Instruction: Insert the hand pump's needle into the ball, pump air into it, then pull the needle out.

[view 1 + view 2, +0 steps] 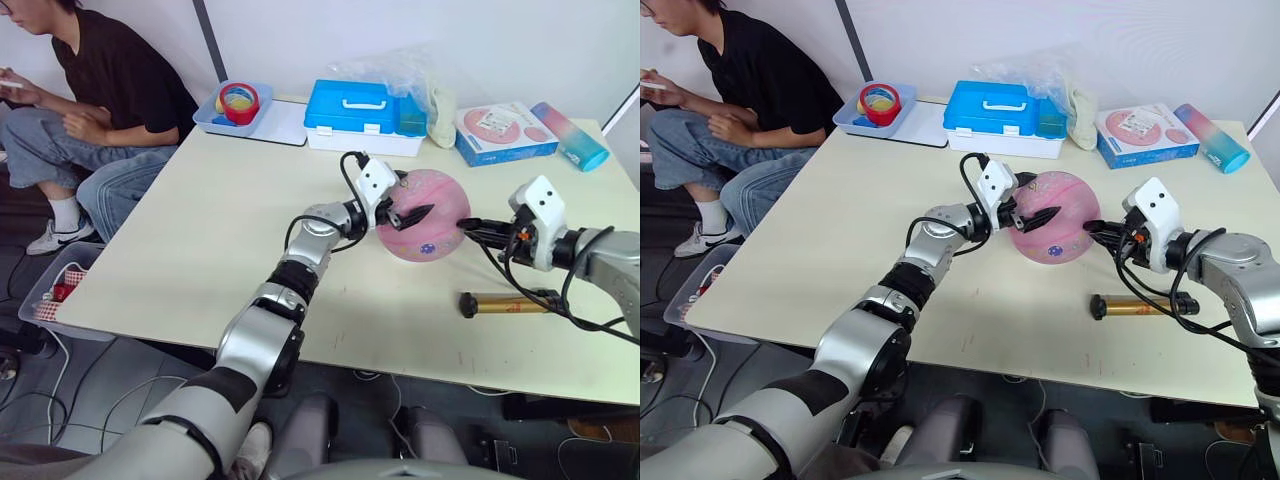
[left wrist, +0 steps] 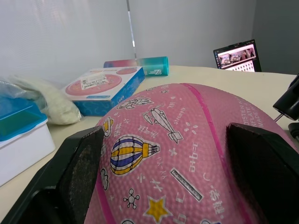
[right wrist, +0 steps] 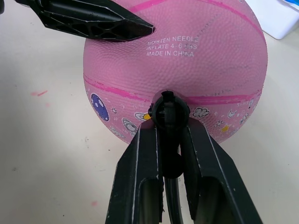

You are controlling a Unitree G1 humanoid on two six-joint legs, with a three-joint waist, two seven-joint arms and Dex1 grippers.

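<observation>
The pink ball [image 1: 432,228] rests on the table's middle. My left gripper [image 1: 412,198] is shut on it from the left, with one black finger [image 2: 77,170] pressed on each flank. From the right, my right gripper [image 3: 168,122] is shut on the needle's black fitting [image 3: 168,106], whose tip touches the ball just below its pink stripe. The metal pin itself is hidden behind the fitting. The hand pump's bronze cylinder [image 1: 505,302] lies flat on the table in front of my right gripper. Its thin black hose [image 1: 520,290] runs up to my right gripper.
Along the table's far edge stand a blue case [image 1: 352,106], a tray [image 1: 212,122] with tape rolls, a pink-and-blue box [image 1: 505,131] and a bottle [image 1: 570,136]. A person [image 1: 110,80] sits at the far left corner. A basket [image 1: 60,290] sits on the floor at left.
</observation>
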